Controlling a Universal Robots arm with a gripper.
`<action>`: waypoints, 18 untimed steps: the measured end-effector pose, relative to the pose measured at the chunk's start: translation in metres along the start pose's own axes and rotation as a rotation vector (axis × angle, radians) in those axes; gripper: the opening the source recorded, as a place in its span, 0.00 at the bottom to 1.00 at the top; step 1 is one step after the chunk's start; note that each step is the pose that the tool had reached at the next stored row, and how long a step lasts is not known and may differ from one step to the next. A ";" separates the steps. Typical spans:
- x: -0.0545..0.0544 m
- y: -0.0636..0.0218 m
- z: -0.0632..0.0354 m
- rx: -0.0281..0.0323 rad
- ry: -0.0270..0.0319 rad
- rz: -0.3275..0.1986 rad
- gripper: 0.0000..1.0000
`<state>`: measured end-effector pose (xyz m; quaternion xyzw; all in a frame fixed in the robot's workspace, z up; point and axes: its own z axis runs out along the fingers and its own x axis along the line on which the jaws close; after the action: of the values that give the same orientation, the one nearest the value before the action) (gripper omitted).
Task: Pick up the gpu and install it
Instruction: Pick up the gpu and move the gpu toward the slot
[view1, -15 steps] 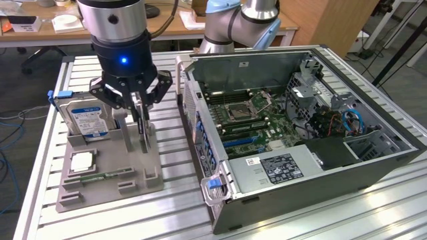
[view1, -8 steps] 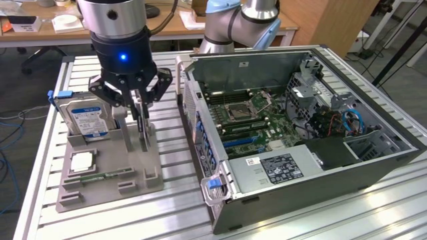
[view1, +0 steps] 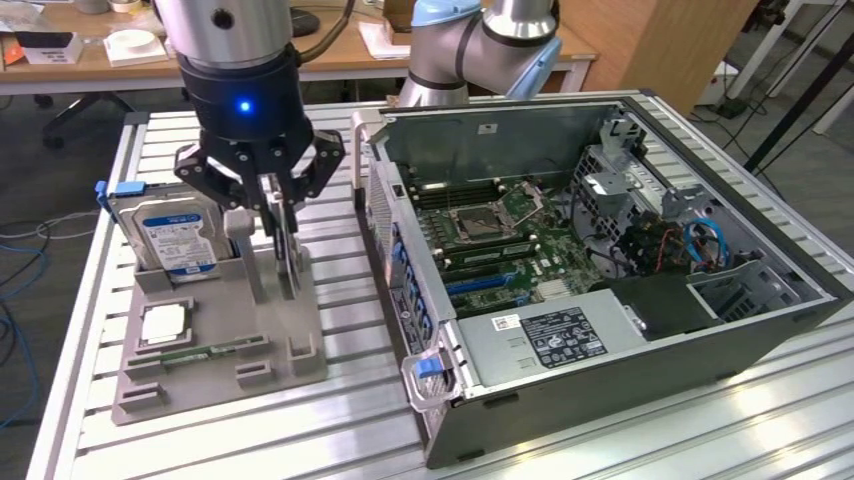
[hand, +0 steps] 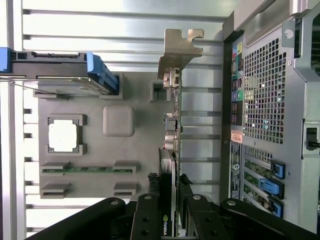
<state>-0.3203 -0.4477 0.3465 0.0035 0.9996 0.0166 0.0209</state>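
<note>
Slotted aluminium table (view1: 347, 420), office desks behind. gpu (hand: 171, 130) edge-on, faces hidden, lower edge lost in grey holder tray (view1: 267, 340); seated or lifted, cannot tell. Arm vertical, gripper (view1: 276, 225) pointing down, fingers clamped on gpu's top edge. Hard drive (view1: 171, 232) just beside; open computer case (view1: 601, 250) toward exterior view's right.

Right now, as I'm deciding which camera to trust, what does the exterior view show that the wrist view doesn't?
The exterior view adds the motherboard inside the open computer case, and the arm above the gripper. The wrist view adds the gpu seen edge-on, with its silver bracket and a logo near the grip. Shared: the gripper closed on the gpu standing in the grey fixture, plus the hard drive, processor chip and memory stick.
</note>
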 end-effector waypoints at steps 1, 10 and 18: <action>0.000 0.0000 -0.0005 -0.0001 -0.0001 0.000 0.26; 0.000 0.0002 -0.0052 -0.0001 -0.0001 0.000 0.26; -0.001 0.0001 -0.0054 0.0001 0.0002 0.000 0.26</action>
<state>-0.3198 -0.4477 0.3520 0.0034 0.9996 0.0166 0.0208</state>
